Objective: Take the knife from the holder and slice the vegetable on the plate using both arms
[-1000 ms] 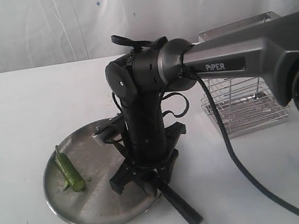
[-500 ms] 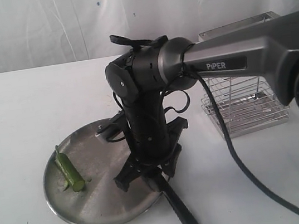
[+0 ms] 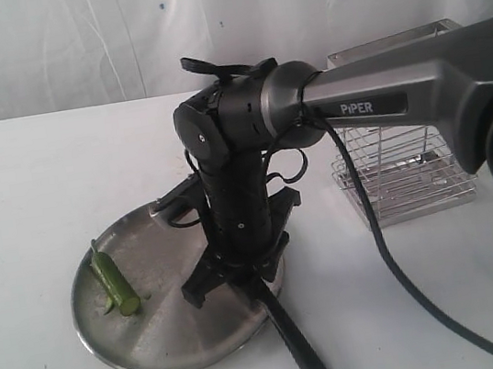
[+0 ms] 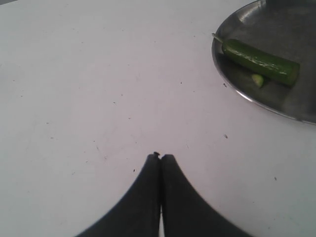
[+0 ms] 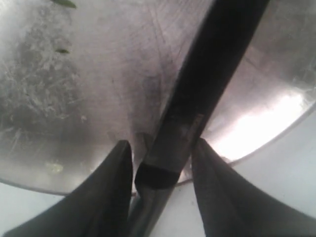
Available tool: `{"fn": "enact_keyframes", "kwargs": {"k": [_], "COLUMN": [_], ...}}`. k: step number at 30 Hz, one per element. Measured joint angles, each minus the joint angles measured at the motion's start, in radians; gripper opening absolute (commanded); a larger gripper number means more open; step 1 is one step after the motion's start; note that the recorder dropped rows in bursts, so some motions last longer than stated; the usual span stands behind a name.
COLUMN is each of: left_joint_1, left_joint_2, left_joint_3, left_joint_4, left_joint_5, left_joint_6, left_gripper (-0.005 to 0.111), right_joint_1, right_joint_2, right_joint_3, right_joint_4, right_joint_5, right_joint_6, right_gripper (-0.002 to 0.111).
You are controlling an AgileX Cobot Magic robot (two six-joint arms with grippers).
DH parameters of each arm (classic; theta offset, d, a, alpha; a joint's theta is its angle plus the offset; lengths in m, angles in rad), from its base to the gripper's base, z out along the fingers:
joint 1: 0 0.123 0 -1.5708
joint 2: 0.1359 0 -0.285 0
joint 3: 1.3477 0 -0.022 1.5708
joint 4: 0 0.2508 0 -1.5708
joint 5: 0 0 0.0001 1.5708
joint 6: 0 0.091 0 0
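Observation:
The green vegetable (image 3: 115,283) lies on the left side of the round steel plate (image 3: 158,337), with a small cut piece (image 4: 257,80) beside it. My right gripper (image 3: 243,282) points down over the plate's right part, part open around the black knife (image 3: 288,336). The handle sticks out toward the table's front and the blade reaches back over the plate. In the right wrist view the knife (image 5: 207,84) runs between the fingers of the right gripper (image 5: 162,145) above the plate (image 5: 74,74). My left gripper (image 4: 161,157) is shut and empty over bare table, well short of the vegetable (image 4: 259,61) and the plate (image 4: 291,34).
The wire holder (image 3: 402,170) stands at the back right, behind the right arm's silver PIPER section (image 3: 373,96). A black cable (image 3: 399,273) trails from that arm across the table on the right. A white curtain closes the back.
The right gripper has shifted slightly back over the plate with the knife in it, and the knife has turned a little. The vegetable and the left gripper have not moved.

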Motion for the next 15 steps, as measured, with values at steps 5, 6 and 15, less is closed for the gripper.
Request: {"fn": "enact_keyframes", "kwargs": {"k": [5, 6, 15], "left_joint_1": [0.0, 0.0, 0.0], "left_joint_2": [0.0, 0.0, 0.0], "left_joint_3": [0.0, 0.0, 0.0], "left_joint_4": [0.0, 0.0, 0.0], "left_joint_5": [0.0, 0.0, 0.0], "left_joint_6": [0.0, 0.0, 0.0], "left_gripper": [0.0, 0.0, 0.0], "right_joint_1": [0.0, 0.0, 0.0], "right_joint_2": [0.0, 0.0, 0.0], "right_joint_3": [0.0, 0.0, 0.0], "right_joint_4": [0.0, 0.0, -0.004], "right_joint_5": [-0.069, -0.083, -0.198], "right_joint_6": [0.0, 0.0, 0.006], "right_gripper": [0.027, 0.027, 0.014]}}
